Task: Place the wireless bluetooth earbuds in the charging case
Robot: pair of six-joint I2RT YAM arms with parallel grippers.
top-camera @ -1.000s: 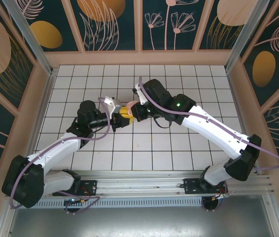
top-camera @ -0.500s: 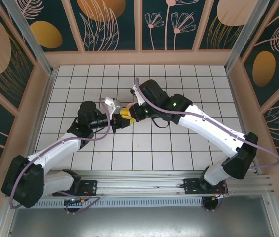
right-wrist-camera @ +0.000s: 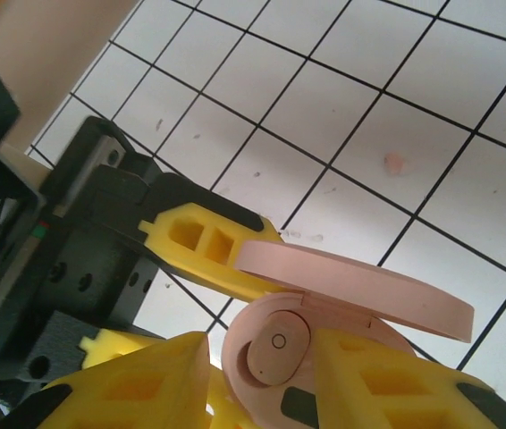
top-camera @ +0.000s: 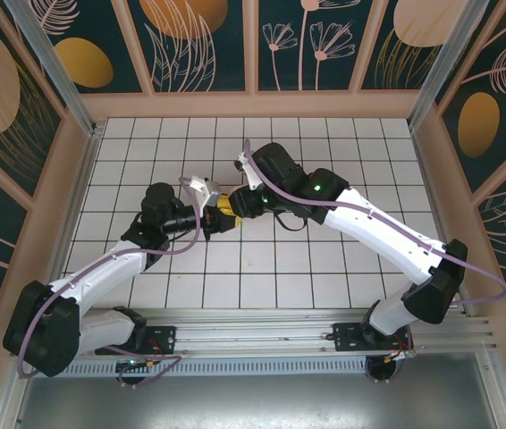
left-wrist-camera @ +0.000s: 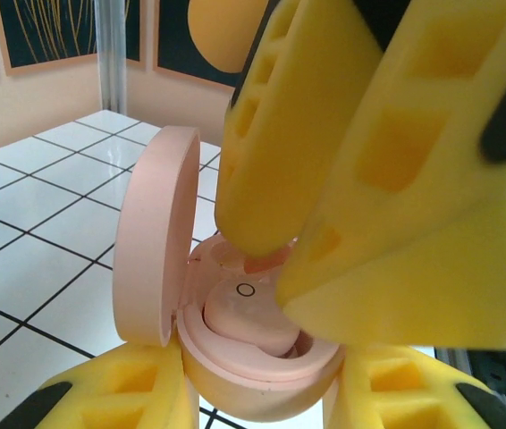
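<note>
My left gripper [top-camera: 216, 214] is shut on the pale pink charging case [left-wrist-camera: 262, 380], gripping its round base from both sides [left-wrist-camera: 257, 398]. The case lid [left-wrist-camera: 150, 237] stands open. One pale pink earbud [left-wrist-camera: 248, 323] with a small ring mark lies seated in the case [right-wrist-camera: 278, 347]. My right gripper [top-camera: 236, 204] hovers directly over the case, jaws open [right-wrist-camera: 262, 380]. Its yellow fingers [left-wrist-camera: 396, 179] straddle the seated earbud with a gap on the left side. A dark patch [right-wrist-camera: 293, 407] shows in the case beside the earbud.
The white tiled floor [top-camera: 324, 268] lies around the arms, with wooden walls on three sides. A tiny pink bit [right-wrist-camera: 394, 163] rests on a tile beyond the case. The arms' bases sit on the rail at the near edge [top-camera: 262, 335].
The right gripper has shifted slightly left, over the case held by the left gripper, and its jaws have parted. The left arm has not moved.
</note>
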